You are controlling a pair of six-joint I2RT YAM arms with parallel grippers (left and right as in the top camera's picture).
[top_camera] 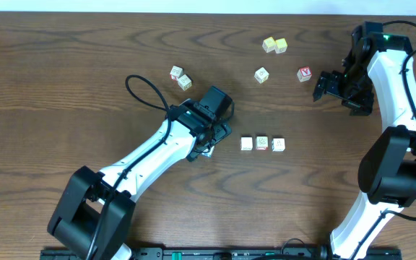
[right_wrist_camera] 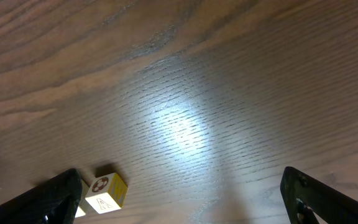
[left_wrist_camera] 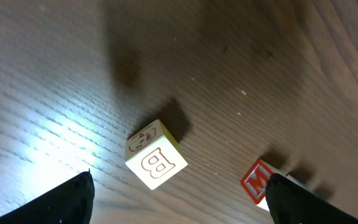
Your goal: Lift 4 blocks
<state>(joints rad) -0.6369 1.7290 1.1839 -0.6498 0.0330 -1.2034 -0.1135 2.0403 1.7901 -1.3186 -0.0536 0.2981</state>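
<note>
Overhead: the prints on the three blocks in a row (top_camera: 262,143) are too small for you to read. Left wrist: the red-printed cube (left_wrist_camera: 255,180) is half hidden behind a finger (left_wrist_camera: 303,199) of the left gripper (left_wrist_camera: 180,180). Right wrist: a finger (right_wrist_camera: 42,202) hides most of the pale object (right_wrist_camera: 78,211) beside the yellowish cube (right_wrist_camera: 106,190)

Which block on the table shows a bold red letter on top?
The lone block farthest right; all other blocks show pale or yellowish tops with only tiny prints.

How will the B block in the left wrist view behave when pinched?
Probably rigid and light: the B block looks like a small wooden cube. Flat faces suggest it slides, not rolls. It sits skewed to the open left gripper, so closing may twist it.
</note>
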